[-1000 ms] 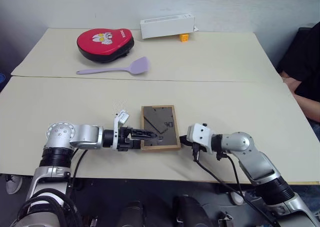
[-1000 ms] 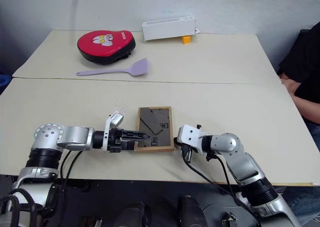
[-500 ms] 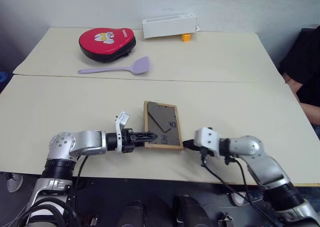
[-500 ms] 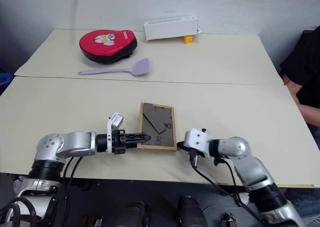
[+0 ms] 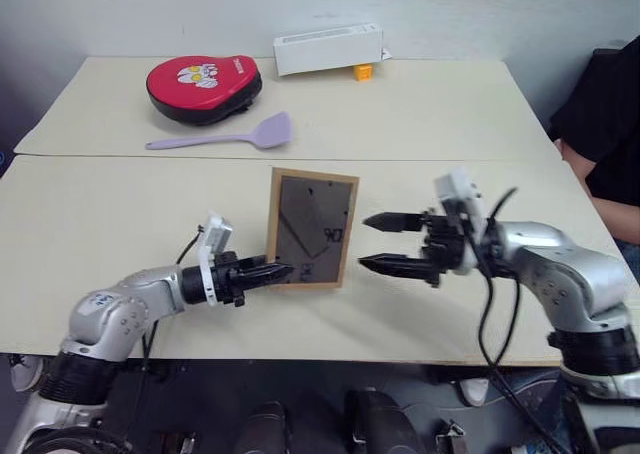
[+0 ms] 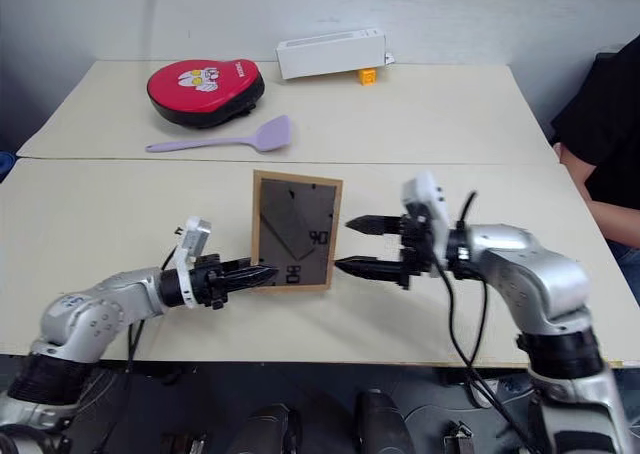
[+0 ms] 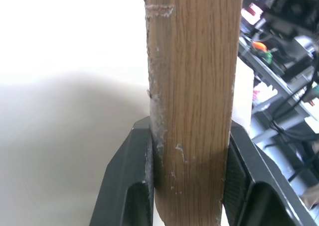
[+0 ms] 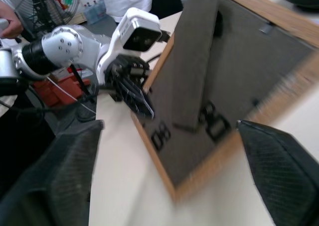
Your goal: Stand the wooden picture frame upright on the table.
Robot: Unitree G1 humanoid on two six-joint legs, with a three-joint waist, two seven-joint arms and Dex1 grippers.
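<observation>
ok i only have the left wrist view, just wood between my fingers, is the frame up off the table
Observer: The wooden picture frame is held up off the table, dark back panel facing the head camera; the left gripper pinches its lower left edge.
Operator: where's the right one
Observer: The right gripper is open beside the frame's right edge, not touching it.
Operator: stand folded out?
Observer: In the right wrist view the stand looks flat against the back panel.
</observation>
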